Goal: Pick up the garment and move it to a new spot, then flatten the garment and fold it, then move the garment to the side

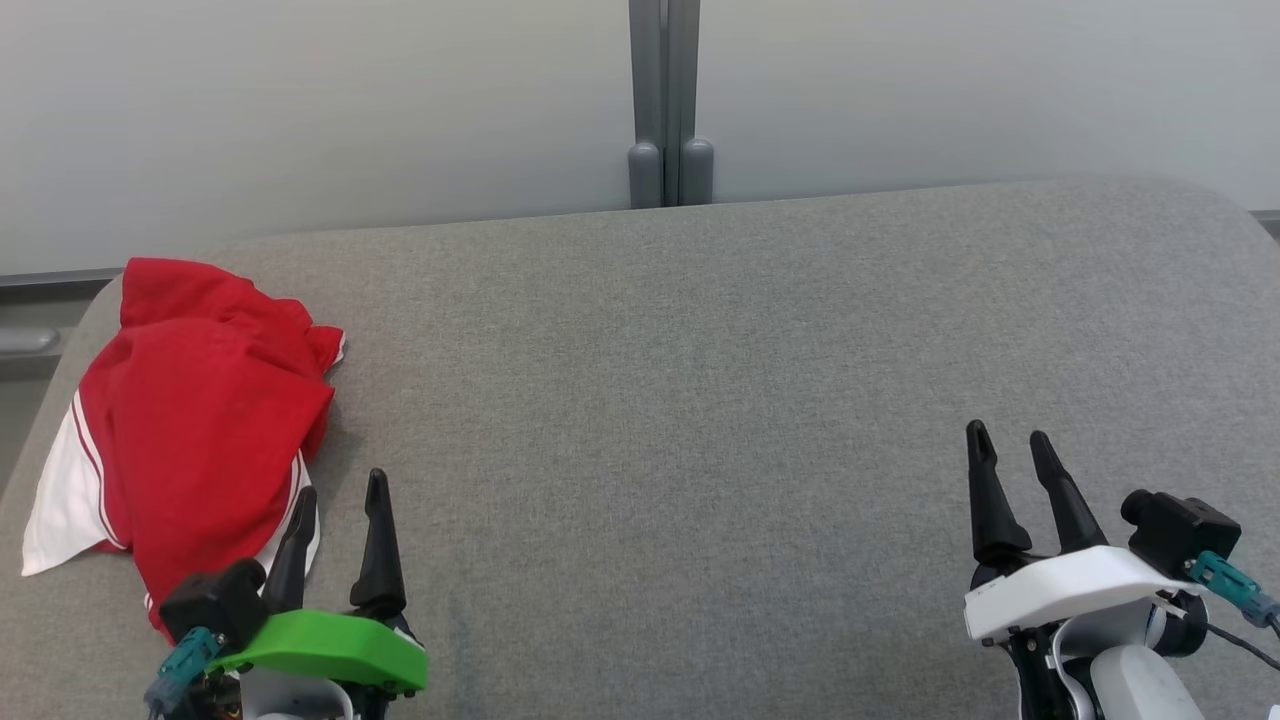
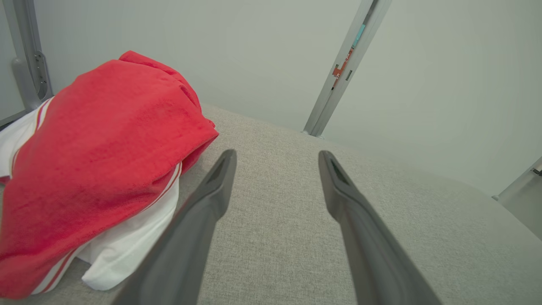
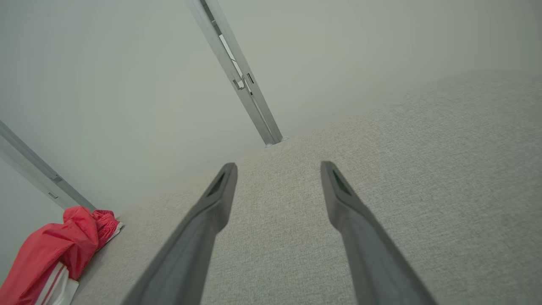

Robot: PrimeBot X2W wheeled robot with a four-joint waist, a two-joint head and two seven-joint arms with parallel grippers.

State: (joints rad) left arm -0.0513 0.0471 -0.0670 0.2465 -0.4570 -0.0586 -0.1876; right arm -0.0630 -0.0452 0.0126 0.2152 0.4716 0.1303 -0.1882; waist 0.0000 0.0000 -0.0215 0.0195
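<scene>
The garment (image 1: 195, 420) is a red piece with white panels and stripes, bunched in a heap at the left end of the grey fabric surface (image 1: 700, 400). My left gripper (image 1: 342, 482) stands open at the lower left, just right of the heap's near edge, nothing between its fingers. In the left wrist view the garment (image 2: 93, 161) bulks up to the left of the open left gripper (image 2: 277, 156), close beside the left finger. My right gripper (image 1: 1010, 435) is open at the lower right, far from the cloth. In the right wrist view the garment (image 3: 55, 250) lies at the lower left, away from the right gripper (image 3: 278, 167).
A pale wall runs behind the surface, with a grey vertical post (image 1: 665, 100) at its middle. The surface's rounded left edge (image 1: 60, 360) passes close by the garment. Bare grey fabric stretches between the two grippers.
</scene>
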